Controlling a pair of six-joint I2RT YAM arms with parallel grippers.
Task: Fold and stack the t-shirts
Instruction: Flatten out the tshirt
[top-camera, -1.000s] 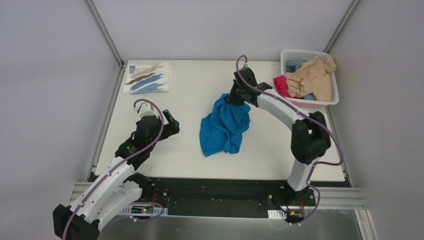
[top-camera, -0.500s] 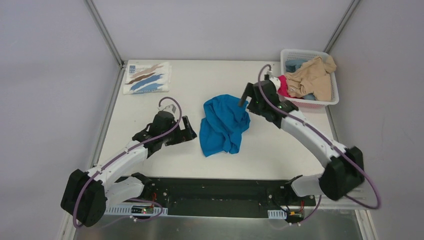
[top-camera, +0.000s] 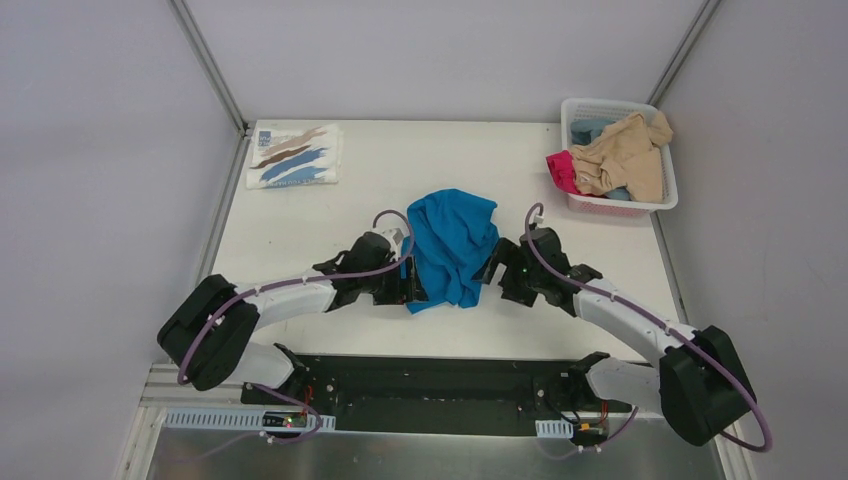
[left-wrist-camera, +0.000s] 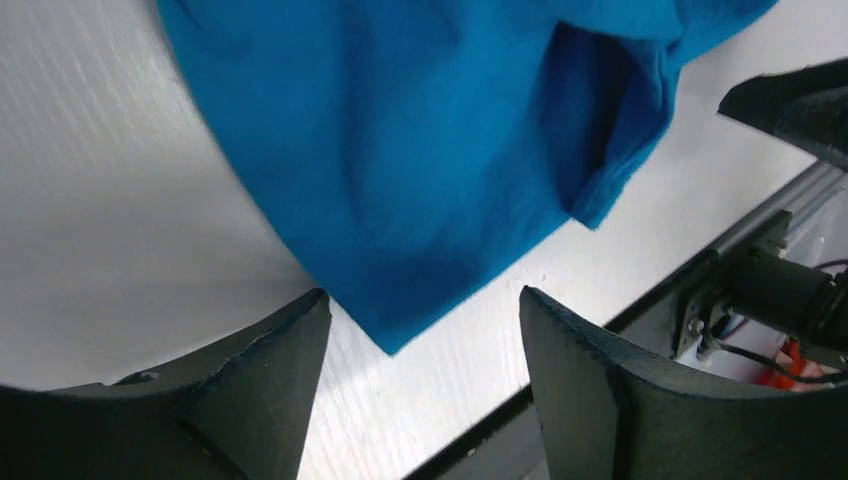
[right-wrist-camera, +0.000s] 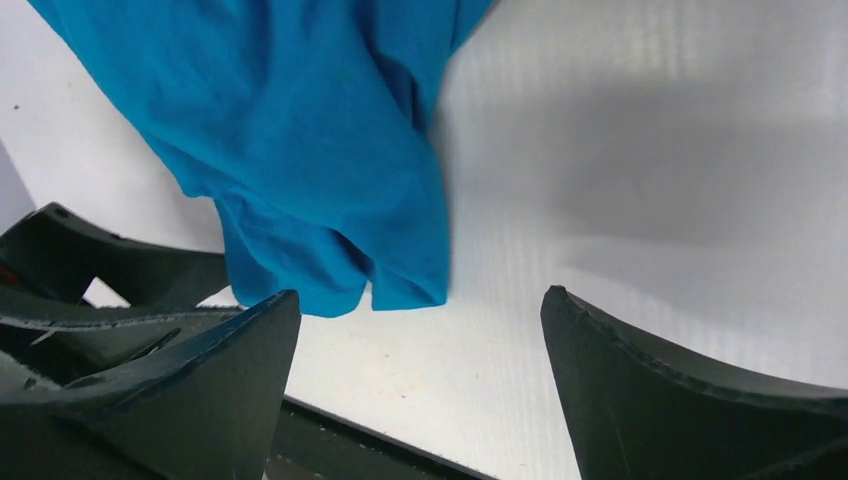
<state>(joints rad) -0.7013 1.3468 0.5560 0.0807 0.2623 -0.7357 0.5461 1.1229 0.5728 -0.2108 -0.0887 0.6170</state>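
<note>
A bright blue t-shirt (top-camera: 452, 243) lies crumpled in the middle of the table. My left gripper (top-camera: 410, 289) is low at its near left corner, open, and that corner of the blue t-shirt (left-wrist-camera: 420, 150) reaches between the tips of the left gripper (left-wrist-camera: 422, 300) without being pinched. My right gripper (top-camera: 491, 275) is at the near right edge, open. The hem of the blue t-shirt (right-wrist-camera: 300, 130) ends just ahead of the right gripper (right-wrist-camera: 422, 292). A folded white t-shirt with brown and blue strokes (top-camera: 295, 155) lies at the far left.
A white mesh basket (top-camera: 668, 198) at the far right holds a beige t-shirt (top-camera: 628, 155), a pink one (top-camera: 562, 170) over its rim and a pale-blue one (top-camera: 588, 130). The table's near edge and black rail (top-camera: 450, 370) run just behind both grippers.
The right gripper let go of the lifted blue t-shirt, which settled on the table. Both arms swung in and down to its near edge, one on each side.
</note>
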